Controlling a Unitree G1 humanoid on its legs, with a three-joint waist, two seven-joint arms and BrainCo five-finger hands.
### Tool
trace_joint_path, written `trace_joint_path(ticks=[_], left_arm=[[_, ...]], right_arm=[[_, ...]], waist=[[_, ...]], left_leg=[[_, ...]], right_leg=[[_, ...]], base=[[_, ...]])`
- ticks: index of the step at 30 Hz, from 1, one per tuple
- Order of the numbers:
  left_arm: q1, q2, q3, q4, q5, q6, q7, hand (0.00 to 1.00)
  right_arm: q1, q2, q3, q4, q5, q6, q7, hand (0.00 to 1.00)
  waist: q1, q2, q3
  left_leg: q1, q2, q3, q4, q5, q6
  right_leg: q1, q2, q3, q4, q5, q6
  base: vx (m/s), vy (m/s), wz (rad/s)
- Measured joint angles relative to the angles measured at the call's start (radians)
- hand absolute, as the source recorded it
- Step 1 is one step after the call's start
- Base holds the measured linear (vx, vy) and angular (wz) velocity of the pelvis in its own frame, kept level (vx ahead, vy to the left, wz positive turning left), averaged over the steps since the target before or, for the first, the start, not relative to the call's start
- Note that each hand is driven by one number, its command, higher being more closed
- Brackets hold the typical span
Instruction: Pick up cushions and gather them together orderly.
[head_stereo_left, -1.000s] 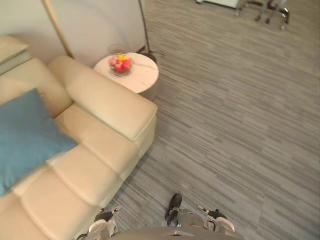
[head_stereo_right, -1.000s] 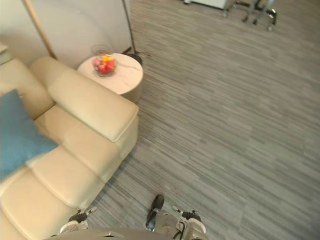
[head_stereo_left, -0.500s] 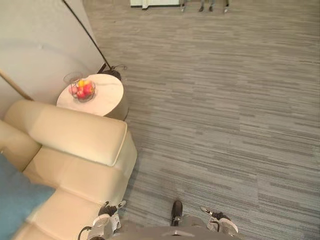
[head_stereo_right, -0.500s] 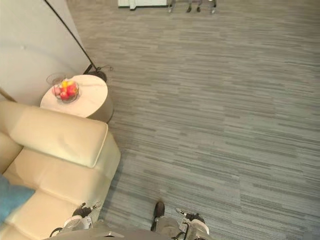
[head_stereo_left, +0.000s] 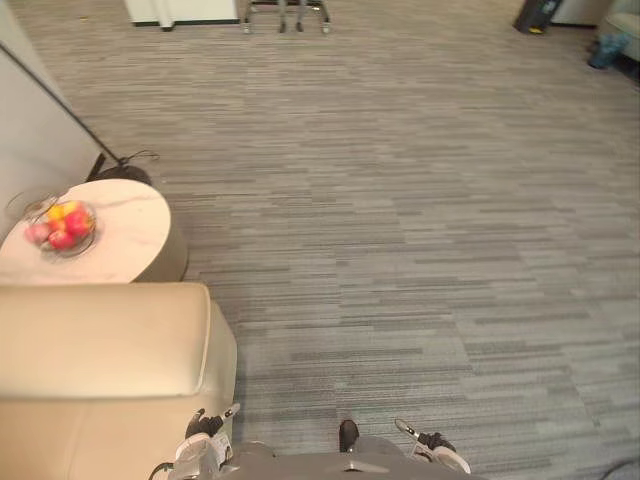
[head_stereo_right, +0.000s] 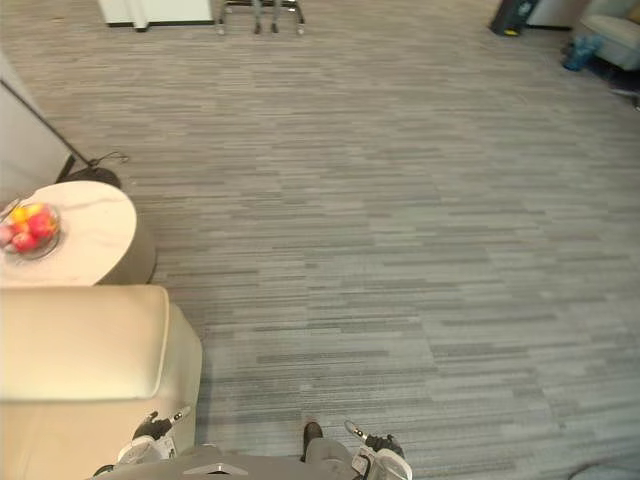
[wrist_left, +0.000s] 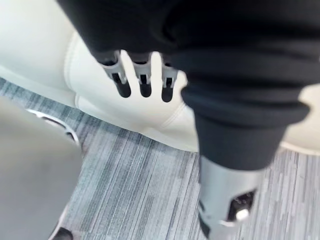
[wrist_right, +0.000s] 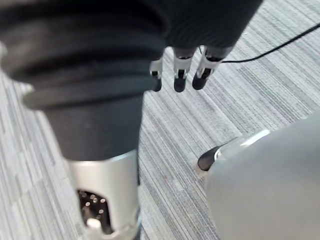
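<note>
Both hands hang empty, fingers relaxed: left hand (wrist_left: 145, 80) beside the sofa (head_stereo_left: 100, 340) arm's front corner, right hand (wrist_right: 180, 75) over carpet (head_stereo_left: 400, 200). Judgement: cushions lie leftward along the sofa, nearer the left hand.

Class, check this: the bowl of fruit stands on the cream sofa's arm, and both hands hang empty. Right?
No. The left eye view shows the bowl of fruit on the round white table beside the sofa's arm. The left hand and right hand do hang empty.

Sofa arm (head_stereo_left: 100, 340) at lower left, side table (head_stereo_left: 135, 238) just behind, fruit bowl (head_stereo_left: 62, 228) on table.
</note>
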Motion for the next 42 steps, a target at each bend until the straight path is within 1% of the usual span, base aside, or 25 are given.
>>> trace_joint_path(ticks=[2,3,4,5,7,8,9,11,12,16,18,19,20,21,23,25,27,30,33,35,37,39,40,41,42], left_arm=[[-0.006,0.011,-0.011,0.026,0.013,-0.003,-0.001,0.00],[-0.005,0.015,-0.040,0.031,0.019,-0.004,-0.003,0.00],[0.000,0.016,-0.069,0.031,0.020,-0.004,-0.004,0.00],[0.004,0.017,-0.090,0.035,0.020,-0.002,-0.007,0.00],[-0.006,0.050,-0.160,0.030,0.033,-0.002,-0.006,0.00],[-0.006,0.057,-0.178,0.030,0.039,-0.002,-0.007,0.00],[-0.007,0.078,-0.216,0.025,0.042,-0.002,-0.009,0.00],[-0.009,0.086,-0.231,0.024,0.060,-0.003,-0.017,0.00],[-0.009,0.088,-0.243,0.024,0.069,-0.004,-0.021,0.00],[-0.010,0.088,-0.252,0.021,0.078,-0.006,-0.022,0.00],[-0.016,0.088,-0.247,0.008,0.077,-0.006,-0.022,0.00],[-0.015,0.087,-0.243,0.005,0.078,-0.006,-0.022,0.00],[-0.002,0.077,-0.236,0.005,0.078,-0.006,-0.022,0.00],[-0.001,0.079,-0.233,0.003,0.078,-0.006,-0.021,0.00],[0.000,0.089,-0.232,0.006,0.077,-0.004,-0.021,0.00],[-0.002,0.085,-0.232,0.005,0.077,-0.004,-0.021,0.00],[-0.003,0.078,-0.229,0.006,0.076,-0.005,-0.020,0.00],[-0.006,0.078,-0.203,0.004,0.072,-0.004,-0.018,0.00],[-0.008,0.077,-0.183,-0.004,0.056,-0.004,-0.018,0.00],[-0.005,0.068,-0.157,-0.018,0.055,-0.005,-0.018,0.00],[-0.005,0.062,-0.148,-0.027,0.045,-0.012,-0.017,0.00],[-0.005,0.058,-0.142,-0.042,0.032,-0.013,-0.016,0.00],[-0.002,0.048,-0.133,-0.047,0.030,-0.012,-0.017,0.00],[0.006,0.006,-0.109,-0.046,0.023,-0.014,-0.015,0.00],[0.020,0.009,-0.077,-0.062,0.000,-0.018,-0.016,0.00]], right_arm=[[-0.015,-0.001,0.001,0.012,0.000,0.001,0.000,0.00],[-0.025,-0.014,0.002,0.040,-0.001,0.001,0.000,0.00],[-0.032,-0.034,0.008,0.053,-0.002,0.001,0.001,0.00],[-0.045,-0.038,0.022,0.069,-0.001,0.002,0.000,0.00],[-0.102,-0.029,0.066,0.079,-0.003,-0.001,0.007,0.00],[-0.101,-0.025,0.066,0.082,-0.003,-0.001,0.007,0.00],[-0.094,-0.014,0.066,0.088,-0.003,-0.001,0.008,0.00],[-0.089,-0.013,0.066,0.088,-0.002,-0.002,0.008,0.00],[-0.086,-0.017,0.066,0.088,-0.002,-0.003,0.008,0.00],[-0.083,-0.027,0.056,0.088,-0.002,-0.003,0.009,0.00],[-0.090,-0.031,0.056,0.086,-0.002,-0.002,0.010,0.00],[-0.091,-0.031,0.057,0.084,-0.002,-0.003,0.011,0.00],[-0.098,-0.037,0.058,0.083,-0.002,-0.002,0.011,0.00],[-0.105,-0.042,0.058,0.085,-0.002,0.000,0.010,0.00],[-0.103,-0.040,0.059,0.087,-0.002,-0.001,0.008,0.00],[-0.083,-0.051,0.055,0.089,0.001,-0.001,0.007,0.00],[-0.079,-0.071,0.052,0.089,-0.001,-0.001,0.007,0.00],[-0.074,-0.078,0.039,0.089,-0.001,-0.001,0.007,0.00],[-0.079,-0.078,0.039,0.088,0.000,-0.002,0.006,0.00],[-0.081,-0.078,0.047,0.084,0.001,-0.003,0.005,0.00],[-0.091,-0.085,0.057,0.085,0.002,-0.002,0.002,0.00],[-0.091,-0.084,0.058,0.075,0.004,-0.001,0.001,0.00],[-0.085,-0.085,0.060,0.065,0.006,-0.001,-0.001,0.00],[-0.079,-0.097,0.059,0.024,0.013,-0.001,-0.003,0.00],[-0.067,-0.080,0.064,-0.008,0.020,-0.003,-0.003,0.00]], waist=[[0.011,-0.017,0.006],[0.011,-0.003,-0.007],[0.008,0.025,-0.017],[0.016,0.015,-0.018],[0.005,0.015,-0.011],[0.004,0.020,-0.006],[0.006,-0.010,0.000],[0.005,-0.005,0.006],[0.002,-0.019,0.006],[-0.013,-0.011,0.017],[-0.008,-0.001,0.026],[-0.008,0.001,0.029],[-0.008,0.024,0.032],[-0.009,0.030,0.034],[-0.015,0.024,0.038],[-0.022,0.020,0.042],[-0.024,0.043,0.054],[-0.024,0.047,0.075],[-0.017,0.029,0.089],[-0.007,0.031,0.091],[0.002,0.027,0.098],[0.011,0.028,0.109],[0.015,0.048,0.110],[0.032,0.128,0.108],[0.046,0.113,0.116]], left_leg=[[-0.028,-0.024,-0.026,0.062,-0.007,0.031],[0.006,-0.040,-0.063,-0.088,-0.012,0.064],[0.026,-0.019,-0.068,-0.171,0.047,0.049],[0.040,-0.028,-0.034,-0.182,0.049,0.050],[0.039,-0.018,0.034,-0.175,0.051,0.050],[0.041,-0.018,0.037,-0.174,0.051,0.050],[0.058,-0.030,0.037,-0.166,0.051,0.050],[0.062,-0.036,0.018,-0.159,0.051,0.050],[0.070,-0.038,0.016,-0.153,0.051,0.050],[0.068,-0.038,0.007,-0.155,0.042,0.046],[0.067,-0.023,0.057,-0.156,0.003,0.031],[0.065,-0.017,0.086,-0.158,-0.001,0.029],[0.055,0.007,0.156,-0.161,0.003,0.036],[0.053,0.026,0.207,-0.161,0.006,0.029],[0.060,0.033,0.255,-0.153,0.012,0.014],[0.068,0.040,0.238,-0.145,0.019,0.002],[0.084,0.050,0.212,-0.144,0.030,-0.016],[0.091,0.073,0.213,-0.102,0.038,-0.030],[0.050,0.107,0.215,0.055,0.038,-0.030],[-0.027,0.131,0.172,0.225,0.054,-0.005],[-0.090,0.079,0.049,0.226,-0.029,-0.005],[-0.096,0.055,0.048,0.119,-0.046,0.001],[-0.093,0.063,0.046,0.051,-0.051,0.005],[-0.090,0.129,0.044,-0.029,-0.006,-0.014],[-0.083,0.130,0.086,-0.004,-0.006,-0.020]], right_leg=[[0.014,-0.043,0.058,-0.029,0.029,-0.009],[0.026,-0.040,0.078,-0.060,0.039,-0.007],[0.023,-0.011,0.082,-0.091,0.059,0.005],[0.022,-0.019,0.086,-0.110,0.072,0.010],[0.011,-0.030,-0.116,-0.052,0.031,-0.029],[0.013,-0.030,-0.148,-0.053,0.029,-0.027],[0.047,-0.026,-0.167,-0.079,0.037,-0.015],[0.063,-0.027,-0.161,-0.098,0.049,-0.002],[0.076,-0.028,-0.155,-0.108,0.056,0.002],[0.085,-0.022,-0.133,-0.158,0.093,0.014],[0.070,0.006,-0.075,-0.203,0.137,0.009],[0.059,0.009,-0.069,-0.203,0.133,0.001],[0.041,0.010,-0.145,-0.194,0.118,-0.029],[0.015,0.005,-0.252,-0.161,0.112,-0.037],[0.007,0.001,-0.339,-0.145,0.103,-0.041],[0.013,0.016,-0.319,-0.160,0.134,-0.049],[0.038,0.030,-0.300,-0.196,0.133,-0.051],[0.058,0.043,-0.281,-0.201,0.114,-0.064],[0.068,0.051,-0.244,-0.203,0.101,-0.064],[0.066,0.056,-0.192,-0.199,0.100,-0.065],[0.053,0.047,-0.116,-0.203,0.097,-0.070],[0.054,0.047,-0.085,-0.203,0.083,-0.073],[0.056,0.067,-0.095,-0.199,0.060,-0.070],[-0.006,0.110,-0.177,0.011,-0.017,-0.113],[-0.061,0.078,-0.231,0.282,-0.142,-0.113]], base=[[0.15,0.130,-1.03],[0.07,0.099,-1.00],[0.01,0.064,-1.04],[0.00,0.072,-1.22],[0.00,0.090,-1.02],[0.00,0.040,-0.58],[0.00,0.005,-0.38],[-0.01,-0.004,-0.22],[-0.03,0.002,-0.08],[-0.11,-0.022,-0.15],[-0.15,-0.030,-0.80],[-0.18,-0.044,-1.30],[-0.13,-0.056,-1.44],[-0.08,-0.062,-1.45],[0.08,-0.116,-1.08],[0.10,-0.138,-0.62],[0.06,-0.093,-0.27],[0.03,-0.061,-0.15],[-0.01,-0.024,-0.39],[0.02,-0.016,-0.67],[0.00,0.025,-0.80],[-0.04,0.041,-0.70],[-0.02,0.038,-0.81],[0.04,0.056,-0.82],[0.13,0.048,-0.68]])
